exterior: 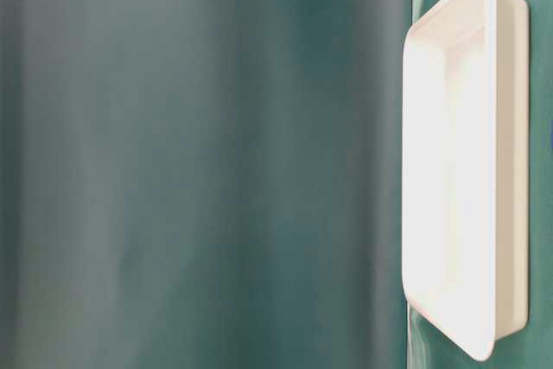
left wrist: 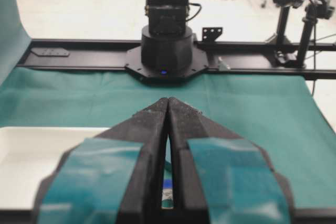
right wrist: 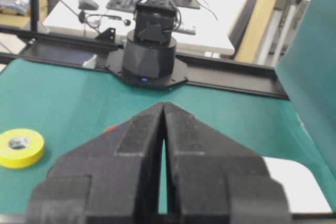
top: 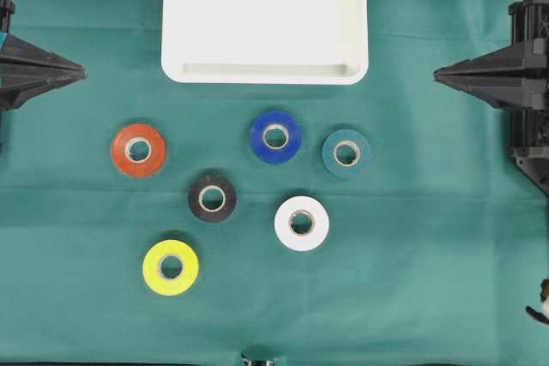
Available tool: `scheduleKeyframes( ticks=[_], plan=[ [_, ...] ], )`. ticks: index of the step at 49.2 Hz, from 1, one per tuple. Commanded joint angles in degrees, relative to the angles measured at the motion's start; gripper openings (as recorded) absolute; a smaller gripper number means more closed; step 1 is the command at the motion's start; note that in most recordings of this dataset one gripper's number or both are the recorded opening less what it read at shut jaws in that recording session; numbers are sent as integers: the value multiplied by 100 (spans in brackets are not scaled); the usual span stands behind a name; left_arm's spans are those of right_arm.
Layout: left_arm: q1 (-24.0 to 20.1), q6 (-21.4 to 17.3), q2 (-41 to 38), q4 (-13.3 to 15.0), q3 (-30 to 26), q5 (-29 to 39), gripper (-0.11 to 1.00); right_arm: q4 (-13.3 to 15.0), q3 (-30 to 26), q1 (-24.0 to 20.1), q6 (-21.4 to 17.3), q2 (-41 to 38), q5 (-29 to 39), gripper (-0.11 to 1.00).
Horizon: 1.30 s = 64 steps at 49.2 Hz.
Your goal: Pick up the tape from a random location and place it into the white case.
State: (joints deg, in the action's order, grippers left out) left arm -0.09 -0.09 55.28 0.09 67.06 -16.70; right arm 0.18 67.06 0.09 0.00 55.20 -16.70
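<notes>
A: Grippers?

B: My left gripper (top: pixel 83 72) and my right gripper (top: pixel 436 75) are both pinched closed, holding nothing, parked at the bench (top: pixel 429 297) edges, well apart from any tape.

A: Near to far, what's there?

B: Nearest, the yellow tape (top: pixel 171 267). Then the white tape (top: pixel 302 223) and the black tape (top: pixel 212 197). Then the orange tape (top: pixel 138 150), the teal tape (top: pixel 346 153), the blue tape (top: pixel 275 136). Farthest, the white case (top: pixel 264 70), nothing in it that I can see.

A: Plan?

B: My guess: open wide first, come straight down, one finger in the core, one outside the wall. Blue sits closest to the case.

A: Obstructions?

B: Blue and teal are near each other, black and white too; keep the open fingers off neighbours. Lift over the case rim.
</notes>
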Motion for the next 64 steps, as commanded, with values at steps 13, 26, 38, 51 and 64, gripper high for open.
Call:
scheduleKeyframes(
  ticks=[13,26,38,51,64],
  plan=[
    [-26,-53,-53,26,-185,475,1,0,-325,35,18,-35,563,0],
    [-26,-70,-70,26,-193,492,2,9,-325,44,9,-44,606,0],
    [-26,-70,-79,26,-202,501,43,0,-352,123,-18,-70,1028,0],
    [-18,-114,-79,26,-211,510,100,0,-413,158,-35,-88,1081,56],
    [-26,-114,-79,18,-220,519,100,-9,-431,299,-44,-141,1169,92]
  ],
)
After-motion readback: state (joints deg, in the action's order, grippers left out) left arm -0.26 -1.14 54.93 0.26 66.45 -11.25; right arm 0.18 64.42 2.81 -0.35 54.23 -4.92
